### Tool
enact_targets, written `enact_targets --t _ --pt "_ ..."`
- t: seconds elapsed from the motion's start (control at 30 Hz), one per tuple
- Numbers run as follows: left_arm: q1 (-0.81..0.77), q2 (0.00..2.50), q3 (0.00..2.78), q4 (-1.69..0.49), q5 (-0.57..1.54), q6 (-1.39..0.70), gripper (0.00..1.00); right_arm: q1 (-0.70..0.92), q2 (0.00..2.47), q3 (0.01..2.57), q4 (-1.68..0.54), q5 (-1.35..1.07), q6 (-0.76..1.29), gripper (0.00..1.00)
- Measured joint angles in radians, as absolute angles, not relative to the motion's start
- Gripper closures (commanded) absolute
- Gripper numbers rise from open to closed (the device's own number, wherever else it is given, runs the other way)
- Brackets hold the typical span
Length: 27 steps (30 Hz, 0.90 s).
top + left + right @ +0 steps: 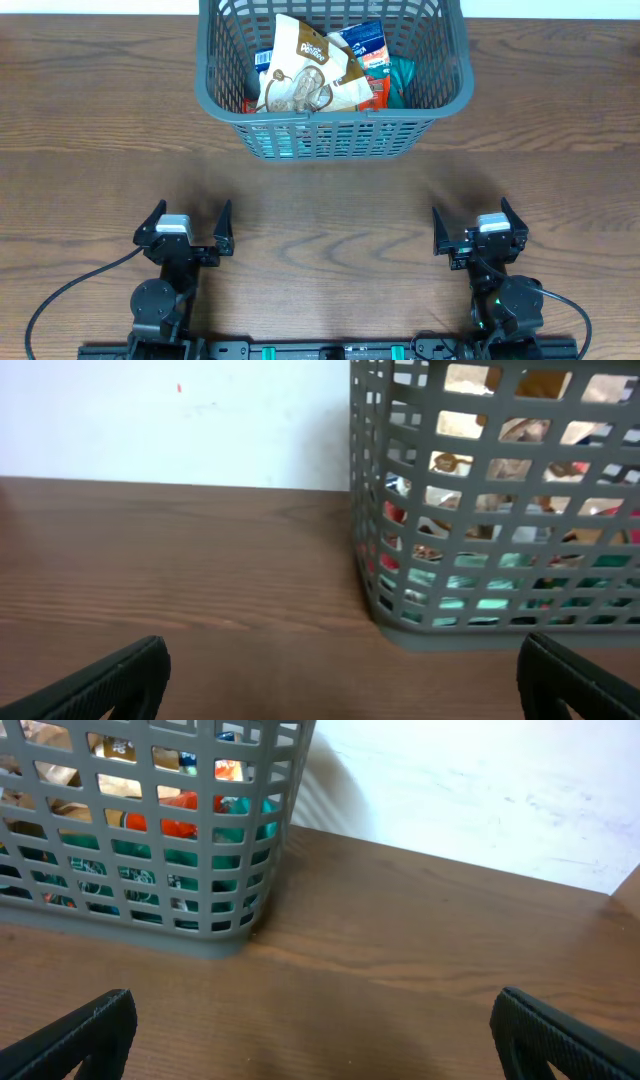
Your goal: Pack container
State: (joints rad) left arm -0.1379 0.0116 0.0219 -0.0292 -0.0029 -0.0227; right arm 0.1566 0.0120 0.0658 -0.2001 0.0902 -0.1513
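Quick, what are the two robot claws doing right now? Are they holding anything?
Left gripper: open, holding nothing.
Right gripper: open, holding nothing.

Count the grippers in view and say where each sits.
2. The left gripper sits open at near left, the right gripper open at near right, both empty, short of the container. None seems hidden.
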Motion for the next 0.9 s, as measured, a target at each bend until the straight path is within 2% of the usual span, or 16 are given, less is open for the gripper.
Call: enact_targets --t 0.9 --pt "-0.139 0.012 0.022 -0.030 0.000 -0.079 0.01 0.157 0.012 0.066 -0.200 0.090 -0.151 0.01"
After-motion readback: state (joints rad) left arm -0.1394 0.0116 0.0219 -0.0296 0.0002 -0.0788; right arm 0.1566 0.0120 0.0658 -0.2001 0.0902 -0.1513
